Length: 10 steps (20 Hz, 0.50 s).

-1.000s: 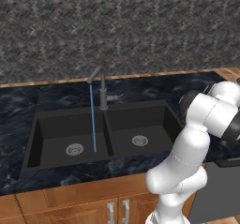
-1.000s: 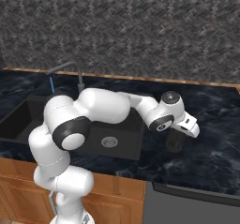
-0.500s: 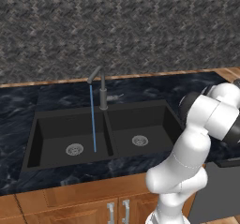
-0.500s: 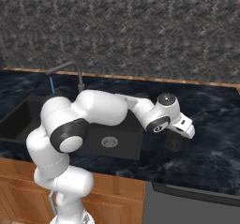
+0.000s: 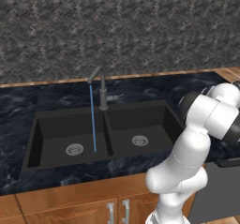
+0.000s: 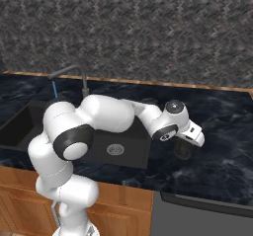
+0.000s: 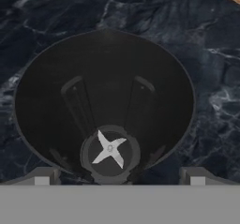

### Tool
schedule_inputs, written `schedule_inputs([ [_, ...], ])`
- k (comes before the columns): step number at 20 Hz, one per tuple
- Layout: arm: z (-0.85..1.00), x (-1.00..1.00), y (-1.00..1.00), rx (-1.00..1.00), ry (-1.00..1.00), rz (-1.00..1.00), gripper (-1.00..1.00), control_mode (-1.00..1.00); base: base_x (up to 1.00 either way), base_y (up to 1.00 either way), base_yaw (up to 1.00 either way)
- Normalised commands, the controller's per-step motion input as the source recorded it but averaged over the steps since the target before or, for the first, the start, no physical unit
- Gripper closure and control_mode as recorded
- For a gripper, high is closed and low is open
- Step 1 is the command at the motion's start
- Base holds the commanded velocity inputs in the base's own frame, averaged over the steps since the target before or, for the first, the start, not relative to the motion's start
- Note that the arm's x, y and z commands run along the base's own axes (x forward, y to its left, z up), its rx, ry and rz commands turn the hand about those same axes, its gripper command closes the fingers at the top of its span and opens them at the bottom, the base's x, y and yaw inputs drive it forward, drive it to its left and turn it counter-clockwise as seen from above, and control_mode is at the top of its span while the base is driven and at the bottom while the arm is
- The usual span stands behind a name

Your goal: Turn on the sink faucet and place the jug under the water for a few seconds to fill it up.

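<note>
The small, smooth black cylindrical jug [image 7: 105, 101] stands on veined dark marble counter [image 7: 42, 12], a silver blade inside. The white arm reaches low, its two-finger gripper [image 6: 190, 140] spread wide above the jug's rim.

Black jug [image 7: 56, 78], blue water [image 5: 93, 124] (marbled counter [image 5: 18, 106])

The sink faucet [image 5: 101, 88] pours thin blue water [image 5: 93, 120] into the black sink's [image 5: 51, 160] left basin. The dark jug [image 7: 105, 101] stands upright, open-topped, at the sink's three o'clock.

grey woven-pattern wall [image 5: 122, 26], dark marble counter [image 6: 222, 156], wooden cabinets [image 5: 70, 206] below.
</note>
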Motion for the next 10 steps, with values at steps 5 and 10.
schedule_inputs([
  [5,-0.16,0.0,0.1,0.0,-0.04,0.0,-1.0,-1.0,0.0,0.0,0.0],
  [10,-0.21,0.0,0.14,0.0,-0.01,0.0,-1.0,-1.0,0.0,0.0,0.0],
])
